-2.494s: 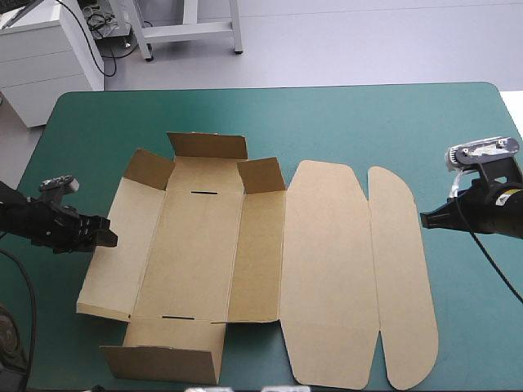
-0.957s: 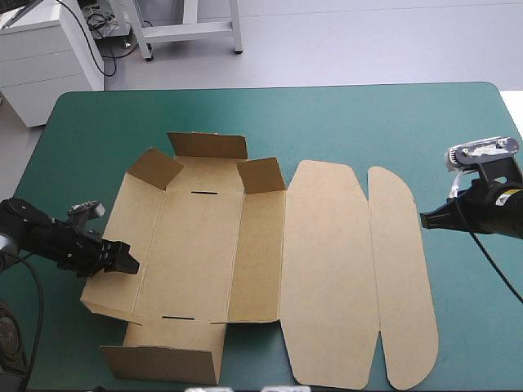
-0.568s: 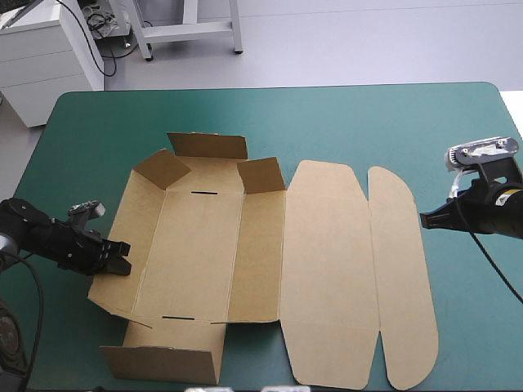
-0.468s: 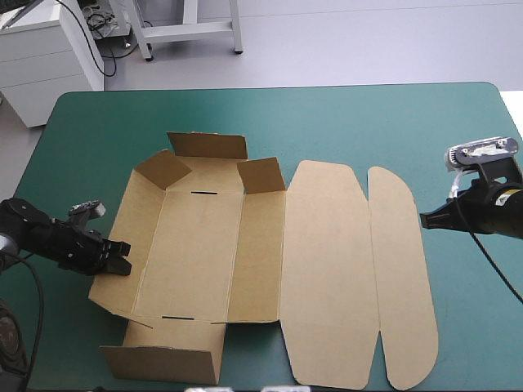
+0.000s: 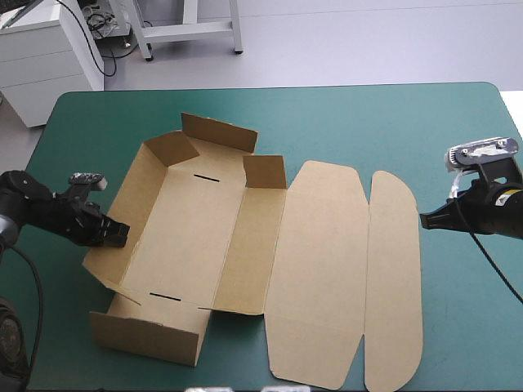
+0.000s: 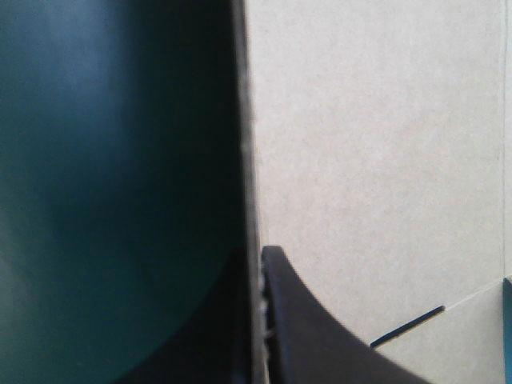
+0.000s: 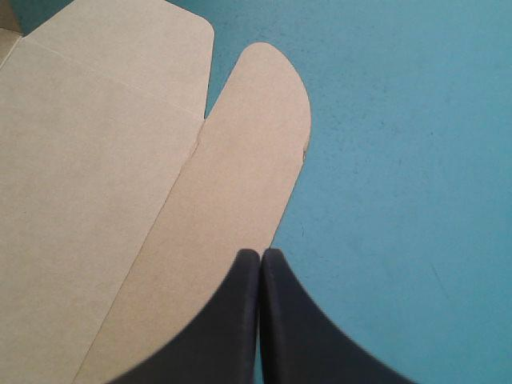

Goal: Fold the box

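The box (image 5: 196,237) lies open on the teal-green cover (image 5: 368,122). Its tray part spreads from the table's middle toward 8 o'clock, with the flat lid panel (image 5: 315,269) and the rounded tuck flap (image 5: 394,278) stretching away at its 3 o'clock side. The far end wall (image 5: 219,132) at 12 o'clock and the near end wall (image 5: 147,335) at 6 o'clock stand up, and the left wall (image 5: 122,214) at 9 o'clock is tilted up off the cover. My left gripper (image 5: 118,237) is at that wall's outer edge, toward its near end. My wrist camera shows my black fingers (image 6: 320,336) all but closed, one on each face of the board, pinching it. A dark slot (image 6: 408,326) is cut in the floor just beyond them. My right gripper (image 5: 423,219) sits at 3 o'clock of the box, fingers (image 7: 232,320) pressed together in a point and holding nothing. Its tip is at the tuck flap's outer edge; I cannot tell whether it touches.
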